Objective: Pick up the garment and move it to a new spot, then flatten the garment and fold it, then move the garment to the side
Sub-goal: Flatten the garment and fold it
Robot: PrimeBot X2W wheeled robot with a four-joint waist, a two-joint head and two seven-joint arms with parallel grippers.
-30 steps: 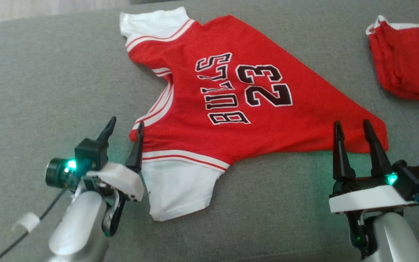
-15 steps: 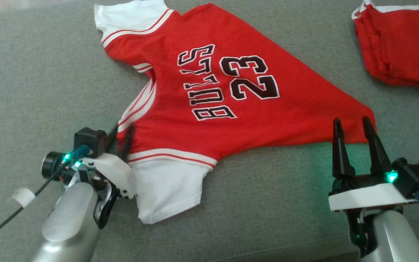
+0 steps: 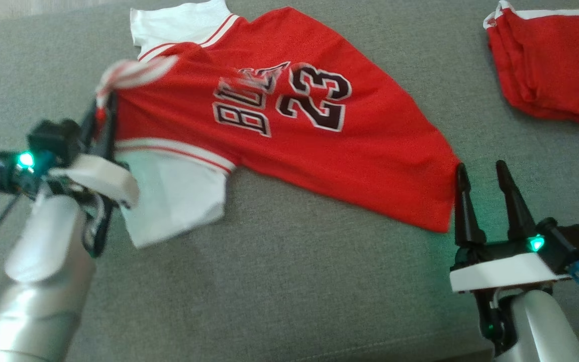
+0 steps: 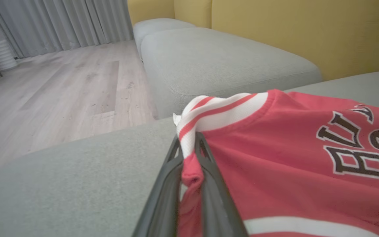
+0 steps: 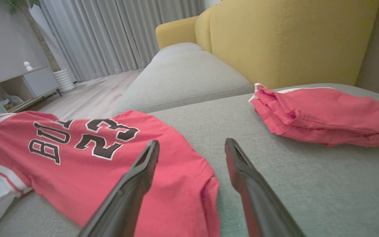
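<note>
— While we start at the left, what is the left gripper (image 3: pixel 102 106) doing?

— Its two dark fingers are pressed together on the striped white-and-red trim of the red mesh jersey with white sleeves and a black "23" (image 3: pixel 329 146). The left wrist view shows that trim bunched between the fingers.

— Where does the jersey lie?

— On the grey fabric sofa cushion (image 3: pixel 279 281), running from the far left towards the near right. One white sleeve hangs just beside the left gripper, and the other lies at the far left.

— And further right?

— The right gripper (image 3: pixel 481 166) has its fingers spread apart and holds nothing. Its left finger stands just beside the hem's near right corner; I cannot tell whether it touches. Well apart, at the far right, lies a folded red garment with white trim (image 3: pixel 551 65).
</note>
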